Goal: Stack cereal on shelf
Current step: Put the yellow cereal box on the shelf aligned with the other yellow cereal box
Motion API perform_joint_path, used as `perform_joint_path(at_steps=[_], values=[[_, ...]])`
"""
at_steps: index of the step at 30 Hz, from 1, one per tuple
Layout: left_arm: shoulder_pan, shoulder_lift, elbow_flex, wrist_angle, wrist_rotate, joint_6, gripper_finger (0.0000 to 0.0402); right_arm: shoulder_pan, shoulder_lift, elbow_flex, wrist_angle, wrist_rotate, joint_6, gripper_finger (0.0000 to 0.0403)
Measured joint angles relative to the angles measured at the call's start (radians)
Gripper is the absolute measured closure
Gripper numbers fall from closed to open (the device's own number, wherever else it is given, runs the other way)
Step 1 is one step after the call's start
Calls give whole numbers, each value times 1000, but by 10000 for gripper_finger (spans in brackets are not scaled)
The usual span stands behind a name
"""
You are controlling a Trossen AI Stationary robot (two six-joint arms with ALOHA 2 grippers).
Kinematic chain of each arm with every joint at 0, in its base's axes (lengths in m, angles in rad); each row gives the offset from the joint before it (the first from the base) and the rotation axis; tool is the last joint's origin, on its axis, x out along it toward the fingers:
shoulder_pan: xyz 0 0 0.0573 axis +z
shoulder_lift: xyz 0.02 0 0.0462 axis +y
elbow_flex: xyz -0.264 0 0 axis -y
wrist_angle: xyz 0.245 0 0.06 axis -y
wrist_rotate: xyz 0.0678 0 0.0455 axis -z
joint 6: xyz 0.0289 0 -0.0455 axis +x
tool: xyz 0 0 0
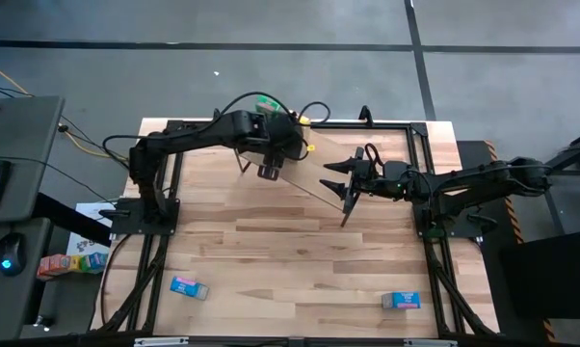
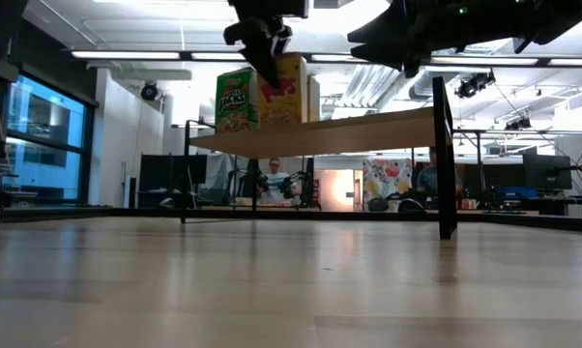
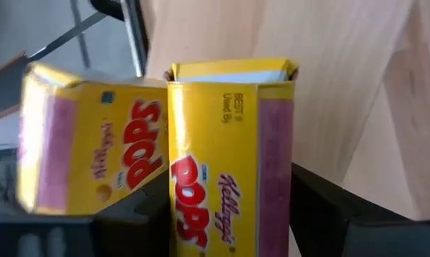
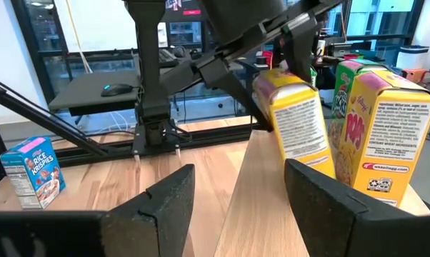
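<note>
My left gripper (image 1: 269, 159) is shut on a yellow cereal box (image 3: 229, 164) over the far left end of the light-wood shelf (image 2: 310, 135). A second yellow box (image 3: 86, 150) and a green box (image 2: 235, 100) stand upright on the board beside it. My right gripper (image 1: 346, 178) hangs open and empty over the right end of the shelf (image 4: 272, 185). Two blue boxes (image 1: 188, 287) (image 1: 401, 301) lie on the table near its front edge. A blue box (image 4: 33, 171) shows upright on the table in the right wrist view. My left gripper pinches the yellow box between its two fingers (image 3: 133, 214), one on each of two opposite faces, with a narrow printed side (image 3: 222, 135) showing between them. The fingers slant down from above onto its upper part (image 4: 283, 78). The box hangs tilted; whether its lower end (image 4: 308, 168) touches the board, I cannot tell.
The shelf stands on thin black legs (image 2: 444, 164) at the far middle of the table. The black frame rails (image 1: 165, 251) run along the table's left and right sides. People sit in the room beyond the table (image 2: 275, 179).
</note>
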Motion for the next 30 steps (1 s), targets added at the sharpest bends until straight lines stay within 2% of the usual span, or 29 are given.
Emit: perform_joint_path(at_steps=[17,30], values=[[0,-35,22,1,-26,-11,201,0,0,0,0,0,0,194],[1,-37,63,-21,20,-64,202,0,0,0,1,0,-1,194]])
